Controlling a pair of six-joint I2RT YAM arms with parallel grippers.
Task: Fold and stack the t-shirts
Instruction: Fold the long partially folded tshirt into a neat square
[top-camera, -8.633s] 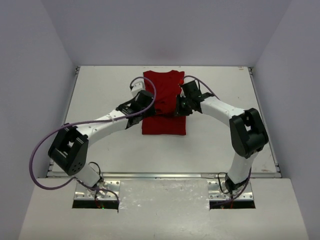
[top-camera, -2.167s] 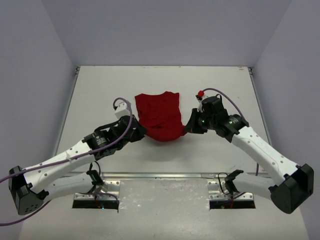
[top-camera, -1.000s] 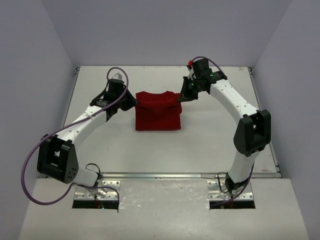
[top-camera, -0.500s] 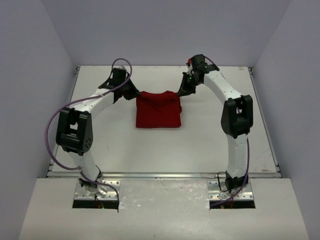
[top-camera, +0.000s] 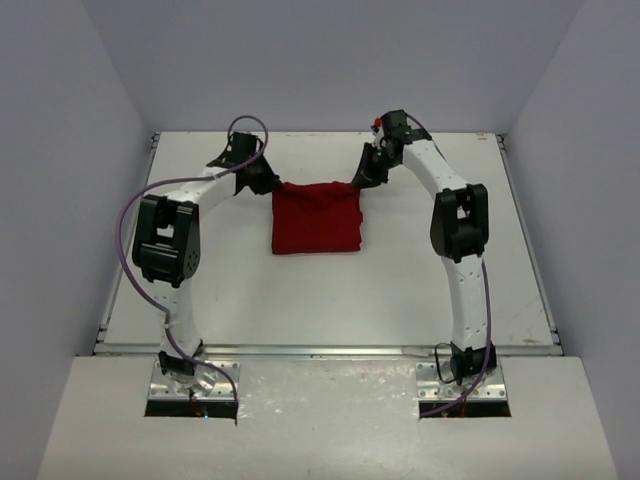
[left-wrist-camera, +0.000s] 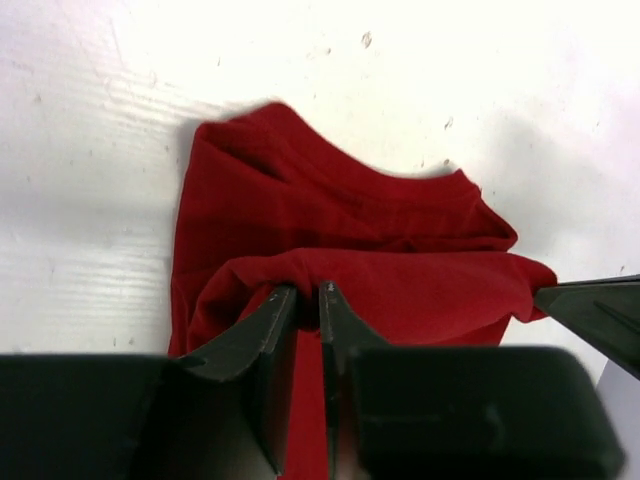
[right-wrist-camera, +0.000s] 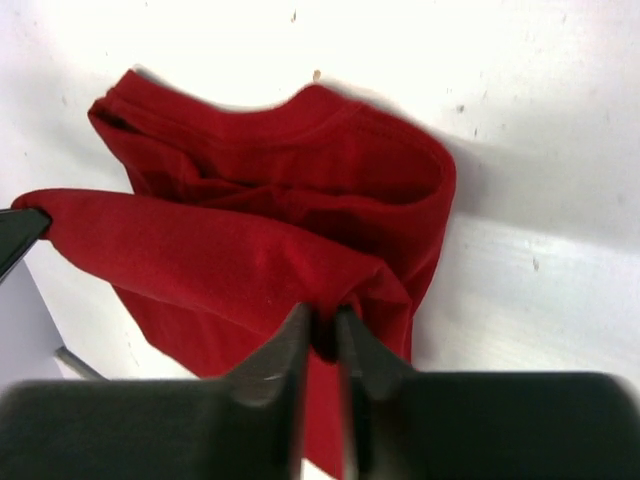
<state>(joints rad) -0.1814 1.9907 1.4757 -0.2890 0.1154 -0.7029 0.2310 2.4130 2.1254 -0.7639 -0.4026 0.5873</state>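
Pinching the shirt (top-camera: 316, 222) by its fold at 10 and 2 o'clock, L hand (left-wrist-camera: 308, 295) and R hand (right-wrist-camera: 322, 315) are both clenched on cloth; shirt lies on table (top-camera: 430, 280) toward 12. Risk: uneven release skews fold, layers bunch.

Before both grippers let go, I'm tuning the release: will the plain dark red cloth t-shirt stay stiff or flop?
Probably floppy: the dark red cloth t-shirt bunches and drapes where the left gripper and right gripper pinch it. Likely light, since small pinches hold its edge up.
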